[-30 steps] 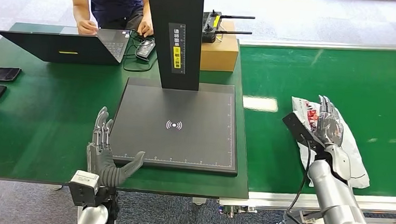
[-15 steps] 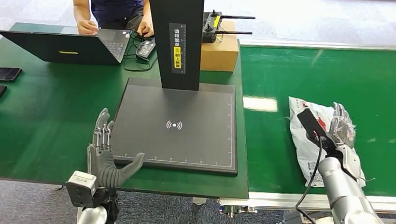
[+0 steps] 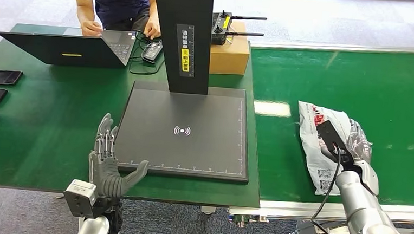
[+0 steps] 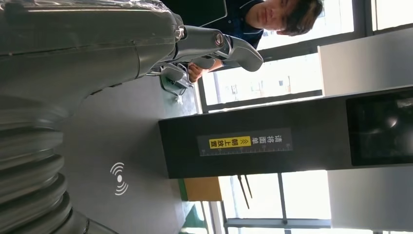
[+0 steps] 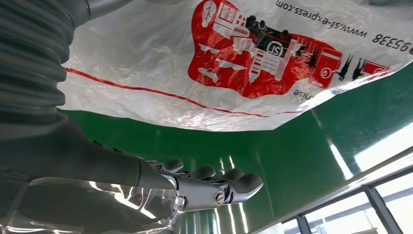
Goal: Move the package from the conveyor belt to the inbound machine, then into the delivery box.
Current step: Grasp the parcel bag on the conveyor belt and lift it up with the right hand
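While the left hand (image 3: 107, 162) hovers spread and empty at the black scanner pad's (image 3: 187, 132) seven o'clock, the right hand (image 3: 355, 142), fingers extended without gripping, lies on the crinkled white plastic package (image 3: 315, 137) on the green conveyor belt (image 3: 348, 77).

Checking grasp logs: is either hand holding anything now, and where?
Left hand holds nothing. Right hand lies at the package's right edge; it grips nothing.
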